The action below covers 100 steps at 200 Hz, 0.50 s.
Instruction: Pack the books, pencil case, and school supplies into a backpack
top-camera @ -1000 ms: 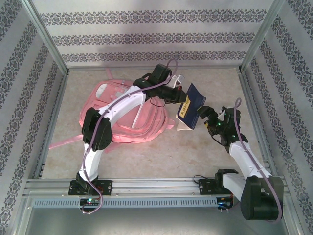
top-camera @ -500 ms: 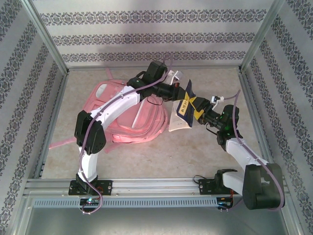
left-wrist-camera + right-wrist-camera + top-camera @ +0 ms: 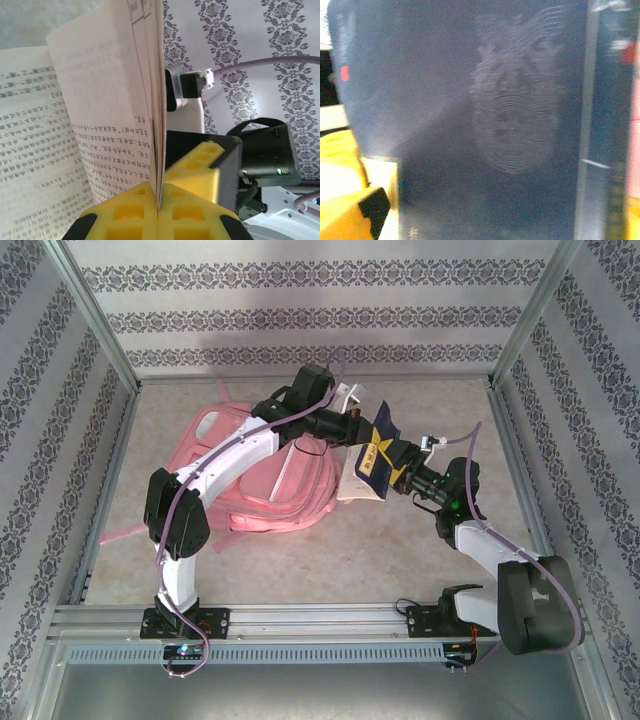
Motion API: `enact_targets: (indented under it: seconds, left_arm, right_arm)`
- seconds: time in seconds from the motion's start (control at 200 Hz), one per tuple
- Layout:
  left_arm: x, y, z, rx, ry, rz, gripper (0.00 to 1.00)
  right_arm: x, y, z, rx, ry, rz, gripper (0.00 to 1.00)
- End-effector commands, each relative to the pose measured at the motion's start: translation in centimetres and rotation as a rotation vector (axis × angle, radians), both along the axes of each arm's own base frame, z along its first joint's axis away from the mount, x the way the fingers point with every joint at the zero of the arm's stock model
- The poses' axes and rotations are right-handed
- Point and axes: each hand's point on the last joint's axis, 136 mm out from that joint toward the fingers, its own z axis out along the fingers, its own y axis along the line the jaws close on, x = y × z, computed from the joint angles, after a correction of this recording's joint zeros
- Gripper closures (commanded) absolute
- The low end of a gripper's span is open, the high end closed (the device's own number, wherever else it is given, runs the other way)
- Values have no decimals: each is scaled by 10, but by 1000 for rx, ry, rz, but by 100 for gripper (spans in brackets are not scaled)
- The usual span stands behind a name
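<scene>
Book [image 3: 378,452] cover just a close blur at the right claw [image 3: 405,468], gaping wide, contact unclear; left claw [image 3: 159,192] clamped tight on its pages, book aloft beside the backpack [image 3: 300,490].

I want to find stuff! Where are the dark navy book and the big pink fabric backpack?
Dark navy book [image 3: 373,454], top view, its cover.
Big pink fabric backpack [image 3: 205,445], top view, its far-left fabric.

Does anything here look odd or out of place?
Yes. The navy book hangs in the air beside the backpack, splayed open: the left gripper pinches only a thin sheaf of pages, so the rest fans away. The right gripper, open, sits close at its cover.
</scene>
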Motion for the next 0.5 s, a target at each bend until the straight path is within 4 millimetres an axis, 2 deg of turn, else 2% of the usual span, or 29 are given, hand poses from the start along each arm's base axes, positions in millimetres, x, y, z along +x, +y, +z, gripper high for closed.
enact_targets:
  seconds: [0.0, 0.16, 0.265, 0.445, 0.495]
  left_arm:
    - [-6, -5, 25, -71, -81, -24, 100]
    - [-9, 0, 27, -56, -101, -21, 100]
    - [-11, 3, 30, -44, -116, -15, 100]
    - [-11, 10, 24, -18, -119, 1, 100]
    - [-12, 12, 19, -14, -114, 5, 100]
  right_arm:
    - [-19, 23, 53, 52, -205, 104, 6]
    - [-20, 18, 57, 56, -212, 63, 13]
    - [-20, 15, 53, 58, -201, 41, 24]
    - [-20, 11, 33, 13, -157, 5, 41]
    - [-20, 10, 25, -6, -144, -7, 49]
